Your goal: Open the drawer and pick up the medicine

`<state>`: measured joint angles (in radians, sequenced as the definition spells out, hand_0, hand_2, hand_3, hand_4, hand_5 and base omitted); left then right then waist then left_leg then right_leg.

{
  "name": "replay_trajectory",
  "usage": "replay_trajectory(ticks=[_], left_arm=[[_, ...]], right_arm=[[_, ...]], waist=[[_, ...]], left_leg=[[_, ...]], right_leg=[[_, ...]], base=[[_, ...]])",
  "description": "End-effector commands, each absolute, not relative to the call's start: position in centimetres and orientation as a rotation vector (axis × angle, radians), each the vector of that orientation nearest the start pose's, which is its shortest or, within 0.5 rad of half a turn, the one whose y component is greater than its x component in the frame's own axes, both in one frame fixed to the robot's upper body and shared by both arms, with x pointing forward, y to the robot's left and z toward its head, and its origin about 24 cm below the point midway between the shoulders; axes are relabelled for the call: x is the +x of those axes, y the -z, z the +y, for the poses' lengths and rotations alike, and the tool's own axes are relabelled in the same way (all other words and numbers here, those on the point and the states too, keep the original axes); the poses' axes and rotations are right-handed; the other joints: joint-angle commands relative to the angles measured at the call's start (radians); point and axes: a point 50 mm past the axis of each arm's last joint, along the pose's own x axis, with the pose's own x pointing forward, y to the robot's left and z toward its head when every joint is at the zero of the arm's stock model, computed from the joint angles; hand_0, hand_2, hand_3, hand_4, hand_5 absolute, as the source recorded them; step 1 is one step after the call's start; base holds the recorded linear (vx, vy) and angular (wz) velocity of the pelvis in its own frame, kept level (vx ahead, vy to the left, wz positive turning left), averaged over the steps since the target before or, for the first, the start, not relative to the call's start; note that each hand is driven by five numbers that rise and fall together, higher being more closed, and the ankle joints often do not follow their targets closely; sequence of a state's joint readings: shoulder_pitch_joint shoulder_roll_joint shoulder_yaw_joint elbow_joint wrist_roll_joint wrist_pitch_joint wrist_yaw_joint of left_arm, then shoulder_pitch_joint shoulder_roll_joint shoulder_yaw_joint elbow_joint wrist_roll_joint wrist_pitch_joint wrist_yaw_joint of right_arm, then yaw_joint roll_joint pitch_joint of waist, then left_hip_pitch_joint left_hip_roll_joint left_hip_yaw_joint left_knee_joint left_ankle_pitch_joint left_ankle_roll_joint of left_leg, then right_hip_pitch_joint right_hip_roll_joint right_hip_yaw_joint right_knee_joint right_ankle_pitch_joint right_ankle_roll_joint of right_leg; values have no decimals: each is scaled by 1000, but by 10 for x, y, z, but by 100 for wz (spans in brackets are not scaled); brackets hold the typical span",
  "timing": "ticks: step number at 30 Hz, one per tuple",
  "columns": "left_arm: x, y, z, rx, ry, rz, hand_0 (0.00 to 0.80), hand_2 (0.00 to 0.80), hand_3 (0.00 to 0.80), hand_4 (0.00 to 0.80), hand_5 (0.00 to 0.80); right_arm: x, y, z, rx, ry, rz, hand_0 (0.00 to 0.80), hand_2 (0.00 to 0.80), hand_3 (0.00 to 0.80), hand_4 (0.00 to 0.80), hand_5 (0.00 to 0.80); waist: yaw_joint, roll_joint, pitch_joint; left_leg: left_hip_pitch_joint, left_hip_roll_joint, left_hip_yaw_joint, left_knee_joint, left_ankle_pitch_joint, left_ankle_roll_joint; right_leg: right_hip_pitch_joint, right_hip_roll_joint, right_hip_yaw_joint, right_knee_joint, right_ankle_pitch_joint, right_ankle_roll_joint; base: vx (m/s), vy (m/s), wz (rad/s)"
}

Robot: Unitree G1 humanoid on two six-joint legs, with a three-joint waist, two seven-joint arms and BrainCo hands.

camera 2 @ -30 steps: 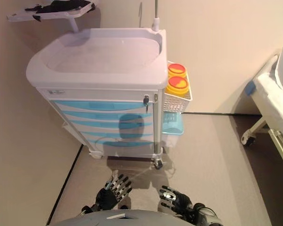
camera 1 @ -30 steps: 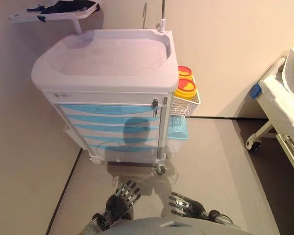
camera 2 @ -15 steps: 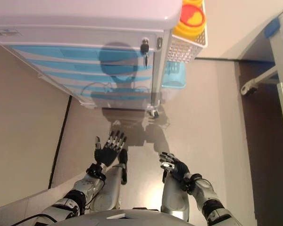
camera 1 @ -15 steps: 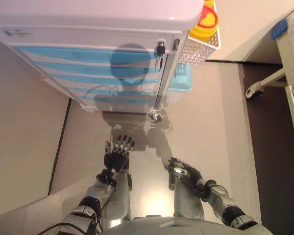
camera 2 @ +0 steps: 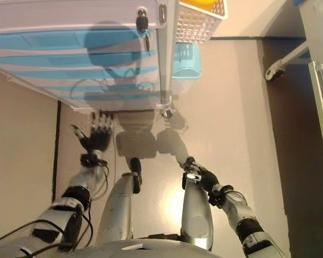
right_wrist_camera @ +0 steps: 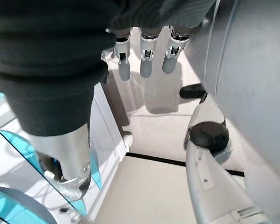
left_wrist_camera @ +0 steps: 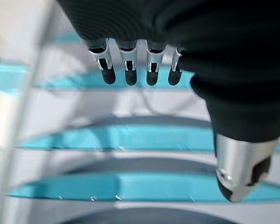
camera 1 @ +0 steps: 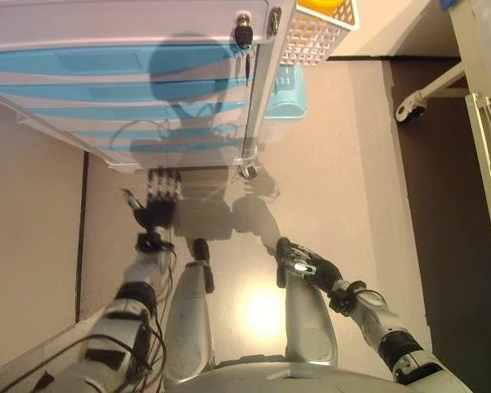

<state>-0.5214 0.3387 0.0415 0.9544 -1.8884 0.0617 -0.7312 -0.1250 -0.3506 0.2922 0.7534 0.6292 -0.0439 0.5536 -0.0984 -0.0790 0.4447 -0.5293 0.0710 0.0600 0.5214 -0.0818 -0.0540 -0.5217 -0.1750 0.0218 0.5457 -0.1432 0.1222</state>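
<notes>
Left eye view has tipped further down since half a second ago: the cart's (camera 1: 131, 74) top is out of sight and only its front with the blue drawers (camera 1: 106, 86) shows along the far edge. That is the camera's shift. The left hand (camera 1: 153, 211) itself has moved, though, reaching out from beside the body toward the cart's foot.

It now hangs low before the bottom drawers, fingers (left_wrist_camera: 128, 70) straight and spread, thumb (left_wrist_camera: 242, 172) out to the side, holding nothing and touching nothing; its wrist view shows the blue drawer fronts just past the fingertips, with a gap between. The right hand (camera 1: 304, 266) sits where it was, near the body on the right, fingers loosely bent and empty, well apart from the cart.

All drawers are shut, so no medicine shows in any view. A key (camera 1: 243, 37) hangs in the lock at the top right of the cart's front. On the cart's right side hangs a white basket (camera 1: 315, 37) with a yellow container (camera 1: 323, 5) in it, and a pale blue bin (camera 1: 282, 86) below. A caster (camera 1: 247, 170) stands at the cart's near right corner. A bed frame (camera 1: 483, 123) with its wheel (camera 1: 405, 110) runs along the far right.
</notes>
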Motion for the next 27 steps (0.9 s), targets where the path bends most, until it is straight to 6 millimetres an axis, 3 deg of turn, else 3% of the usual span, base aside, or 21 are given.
replay_trajectory(ticks=[1, 6, 8, 13, 17, 19, 23, 24, 25, 26, 27], left_arm=[[341, -83, 268, -1518, 191, -543, 0, 0, 0, 0, 0], [359, -145, 291, -1446, 214, -665, 0, 0, 0, 0, 0], [365, -169, 297, -1418, 208, -707, 0, 0, 0, 0, 0], [368, -214, 309, -1342, 226, -786, 0, 0, 0, 0, 0], [367, -248, 308, -1278, 322, -856, 0, 0, 0, 0, 0], [366, -259, 305, -1259, 357, -878, 0, 0, 0, 0, 0], [363, -279, 285, -1178, 495, -915, 0, 0, 0, 0, 0], [362, -283, 280, -1166, 515, -928, 267, 267, 267, 267, 267], [360, -285, 277, -1158, 532, -939, 747, 747, 747, 747, 747], [359, -287, 271, -1144, 573, -946, 800, 800, 800, 800, 800], [358, -287, 266, -1131, 594, -945, 800, 800, 800, 800, 800]], right_arm=[[172, 104, -189, 308, -506, 777, 0, 0, 0, 0, 0], [170, 104, -195, 317, -502, 759, 0, 0, 0, 0, 0], [169, 104, -196, 319, -505, 753, 0, 0, 0, 0, 0], [167, 105, -195, 308, -522, 739, 0, 0, 0, 0, 0], [166, 106, -192, 330, -519, 733, 0, 0, 0, 0, 0], [165, 106, -191, 332, -523, 732, 0, 0, 0, 0, 0], [165, 107, -184, 335, -532, 730, 0, 0, 0, 0, 0], [165, 107, -182, 339, -530, 731, 0, 0, 0, 0, 0], [165, 108, -181, 345, -528, 730, 0, 0, 0, 0, 0], [165, 108, -179, 357, -525, 729, 0, 0, 0, 0, 0], [165, 108, -177, 364, -525, 728, 0, 0, 0, 0, 0]], waist=[[-26, -15, 7], [-46, -29, 27], [-51, -29, 31], [-58, -42, 46], [-55, -51, 57], [-55, -60, 64], [-38, -65, 71], [-33, -66, 73], [-29, -66, 74], [-22, -69, 75], [-16, -71, 75]], left_leg=[[-11, -41, 40, 62, -89, 81], [-39, -20, 60, 81, -104, 84], [-39, -14, 57, 92, -139, 79], [-59, -10, 57, 109, -152, 79], [-53, -4, 62, 110, -161, 81], [-61, -4, 72, 104, -131, 84], [-42, -9, 65, 79, -124, 84], [-37, -10, 64, 74, -124, 84], [-32, -12, 62, 70, -123, 84], [-27, -14, 57, 64, -122, 83], [-22, -15, 54, 59, -121, 84]], right_leg=[[-55, 67, -7, -49, 98, -71], [-75, 74, 3, -68, 112, -71], [-71, 79, 8, -68, 90, -66], [-72, 81, 16, -102, 111, -64], [-58, 81, 11, -116, 116, -62], [-57, 74, 5, -134, 145, -67], [-29, 69, -4, -159, 149, -67], [-22, 67, -6, -163, 149, -66], [-15, 67, -9, -166, 148, -67], [-4, 65, -13, -172, 148, -66], [2, 66, -17, -176, 148, -66]], base=[[0, 0, 0], [4, 16, -8], [71, 23, -9], [-9, -3, 1], [5, -23, 2], [-88, -71, 10], [-15, -63, 8], [9, -53, 10], [7, -76, 5], [8, -94, 5], [6, -106, 7]])
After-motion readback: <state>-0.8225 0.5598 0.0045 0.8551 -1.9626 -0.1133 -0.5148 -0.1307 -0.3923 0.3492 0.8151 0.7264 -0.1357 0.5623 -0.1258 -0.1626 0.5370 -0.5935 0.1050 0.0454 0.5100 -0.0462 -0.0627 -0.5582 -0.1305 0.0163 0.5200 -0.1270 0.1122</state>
